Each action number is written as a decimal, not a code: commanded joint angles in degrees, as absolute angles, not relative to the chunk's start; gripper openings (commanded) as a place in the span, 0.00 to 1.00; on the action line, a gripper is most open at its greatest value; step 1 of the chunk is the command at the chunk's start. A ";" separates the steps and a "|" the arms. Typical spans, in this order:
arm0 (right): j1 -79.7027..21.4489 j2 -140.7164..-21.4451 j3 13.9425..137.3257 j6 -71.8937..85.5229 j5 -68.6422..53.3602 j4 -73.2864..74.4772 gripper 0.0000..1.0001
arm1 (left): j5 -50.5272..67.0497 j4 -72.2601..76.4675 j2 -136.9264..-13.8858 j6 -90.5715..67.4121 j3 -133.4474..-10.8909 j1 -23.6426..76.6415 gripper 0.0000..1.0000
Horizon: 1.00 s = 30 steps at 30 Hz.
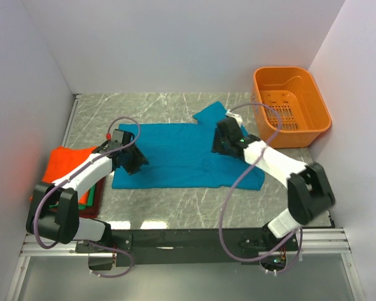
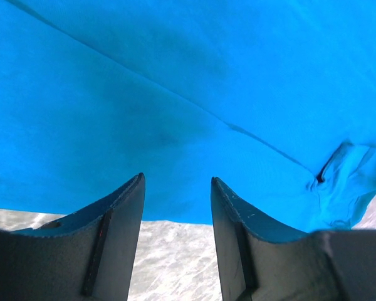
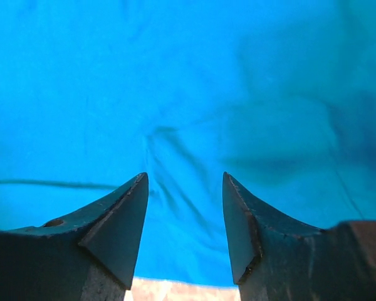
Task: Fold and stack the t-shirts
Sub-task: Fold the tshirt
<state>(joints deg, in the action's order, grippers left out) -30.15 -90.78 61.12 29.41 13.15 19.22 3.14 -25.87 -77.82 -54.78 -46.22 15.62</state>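
Note:
A teal-blue t-shirt (image 1: 175, 155) lies spread on the marble table, one sleeve (image 1: 210, 115) sticking out toward the back. My left gripper (image 1: 136, 161) hovers at the shirt's left edge. In the left wrist view it (image 2: 177, 182) stands open, with nothing between the fingers and the blue cloth (image 2: 194, 94) just past the tips. My right gripper (image 1: 222, 143) is over the shirt's right part, near the sleeve. The right wrist view shows it (image 3: 185, 179) open above wrinkled blue cloth (image 3: 188, 88), gripping nothing. Folded t-shirts (image 1: 67, 164) are stacked at the left, orange on top with green and dark red beneath.
An orange plastic basket (image 1: 292, 105) stands at the back right, close behind the right arm. White walls close in the table on the left, back and right. Bare marble (image 1: 175, 204) lies between the shirt and the arm bases.

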 commanded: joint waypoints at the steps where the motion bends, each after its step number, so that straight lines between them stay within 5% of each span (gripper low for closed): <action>1: -29.09 -83.95 56.09 34.18 11.16 19.51 0.57 | 2.20 -23.56 -78.31 -55.98 -47.55 17.92 0.52; 14: -17.06 -72.87 36.23 37.62 5.10 15.39 0.55 | 0.18 -17.67 -85.78 -60.29 -43.69 22.68 0.51; 30: -13.10 -59.42 33.32 39.11 9.76 23.82 0.55 | -0.53 -16.26 -85.70 -59.94 -40.08 22.68 0.51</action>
